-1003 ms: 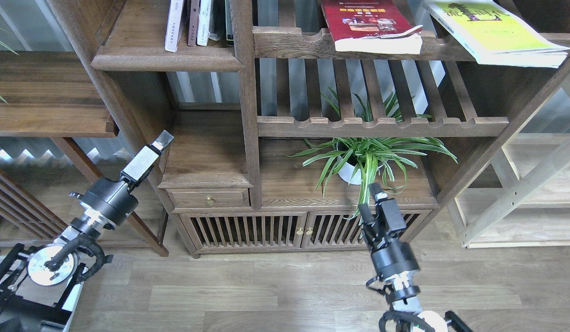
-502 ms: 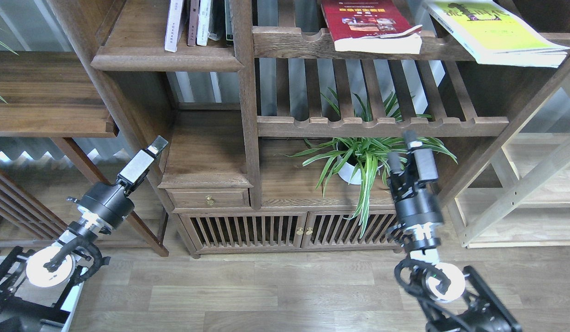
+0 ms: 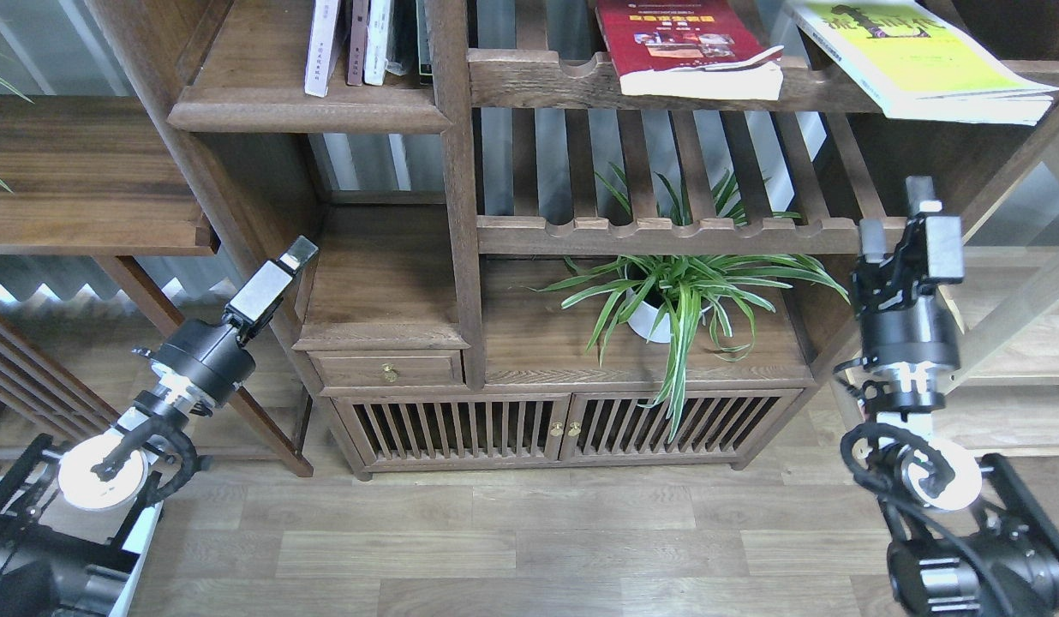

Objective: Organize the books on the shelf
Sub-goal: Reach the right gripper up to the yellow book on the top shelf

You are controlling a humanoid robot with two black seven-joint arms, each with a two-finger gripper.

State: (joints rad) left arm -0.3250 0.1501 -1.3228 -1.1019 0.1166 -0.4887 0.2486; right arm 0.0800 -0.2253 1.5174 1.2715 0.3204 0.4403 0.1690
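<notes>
Down low, the left gripper [image 3: 296,255] hangs beside the cabinet's edge, seen side-on (can't tell how its fingers stand). The right gripper [image 3: 898,214] sits higher, fingers wide apart and holding nothing, by the slatted rack's end. Up top, the red book [image 3: 679,43] and yellow-green book [image 3: 919,60] lie flat on the upper rack, left of them the solid shelf [image 3: 302,107].
</notes>
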